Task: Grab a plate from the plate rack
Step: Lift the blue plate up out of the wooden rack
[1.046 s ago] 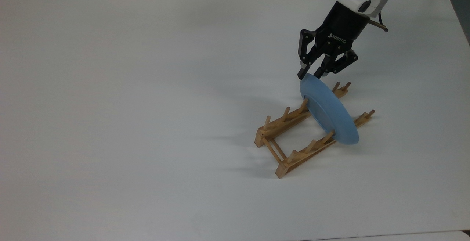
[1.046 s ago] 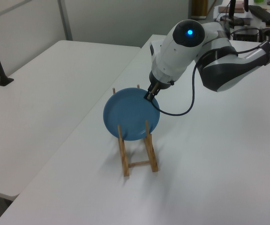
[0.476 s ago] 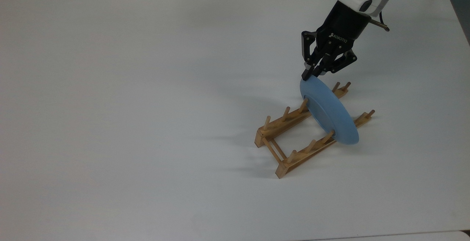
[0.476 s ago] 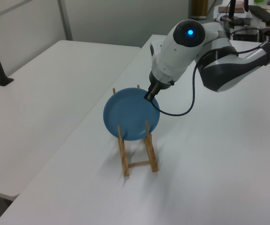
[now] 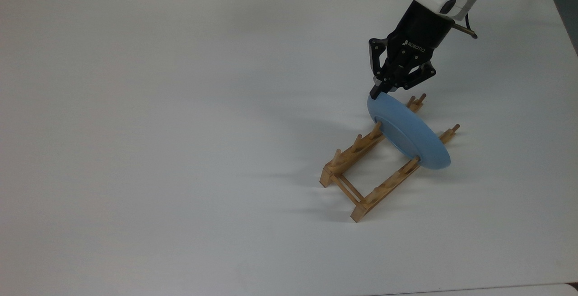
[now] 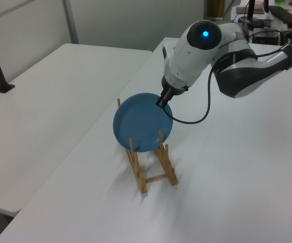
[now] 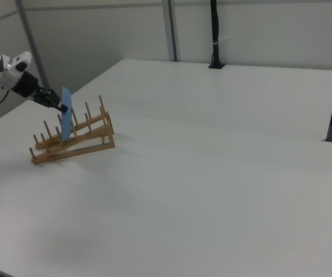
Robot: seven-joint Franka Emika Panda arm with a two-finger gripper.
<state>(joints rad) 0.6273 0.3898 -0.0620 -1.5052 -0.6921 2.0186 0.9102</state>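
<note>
Plate (image 5: 408,131) stands on edge in plate rack (image 5: 359,176) near the table (image 5: 180,106) far-right edge in the top view; gripper (image 5: 378,90) pinches its upper rim. Rigid, probably light, smooth: may snag pegs

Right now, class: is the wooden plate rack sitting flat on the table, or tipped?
Sitting flat. In the right view the plate rack rests with its base flat on the table, while the gripper grips the blue plate.

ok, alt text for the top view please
A black gripper on a white robot arm is shut on the top edge of a light-blue plate standing between the pegs of a small wooden plate rack. The rack sits on a white table, toward the top view's right.
</note>
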